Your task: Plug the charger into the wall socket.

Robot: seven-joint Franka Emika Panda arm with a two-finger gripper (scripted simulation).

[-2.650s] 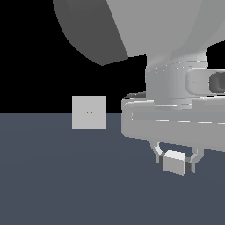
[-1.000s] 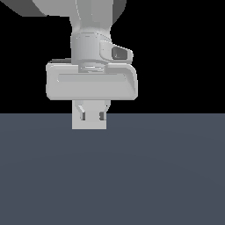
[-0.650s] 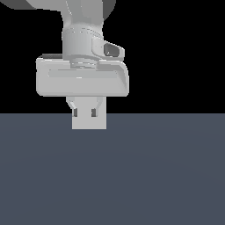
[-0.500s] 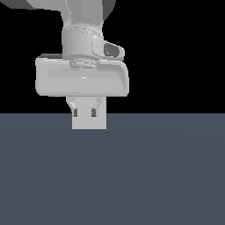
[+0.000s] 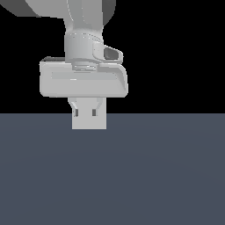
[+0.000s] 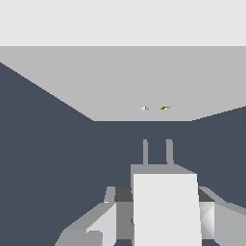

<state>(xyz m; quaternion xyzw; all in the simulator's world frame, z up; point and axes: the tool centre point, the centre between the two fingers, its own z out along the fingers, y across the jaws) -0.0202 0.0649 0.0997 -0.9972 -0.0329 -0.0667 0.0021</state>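
Note:
My gripper (image 5: 86,113) is shut on the charger (image 6: 166,206), a plain white block with two thin prongs (image 6: 145,151) at its front. In the wrist view the prongs point at the wall socket (image 6: 125,81), a light-grey panel with two yellowish dots (image 6: 154,108), and roughly line up with the dots. A gap of dark floor shows between the prong tips and the panel. In the exterior view the gripper's fingers (image 5: 74,107) stand right in front of the socket panel (image 5: 89,123). There the charger is hard to tell from the panel, and the dots are hidden.
A flat dark blue-grey floor (image 5: 154,176) fills the lower half of the exterior view, with black background above it. The arm's bulky hand (image 5: 83,81) and wrist cover the socket's upper part.
2.6 s ago the gripper held the charger at the exterior view's right, with the socket uncovered. It has since moved left in front of the socket. In the last half second it barely moved.

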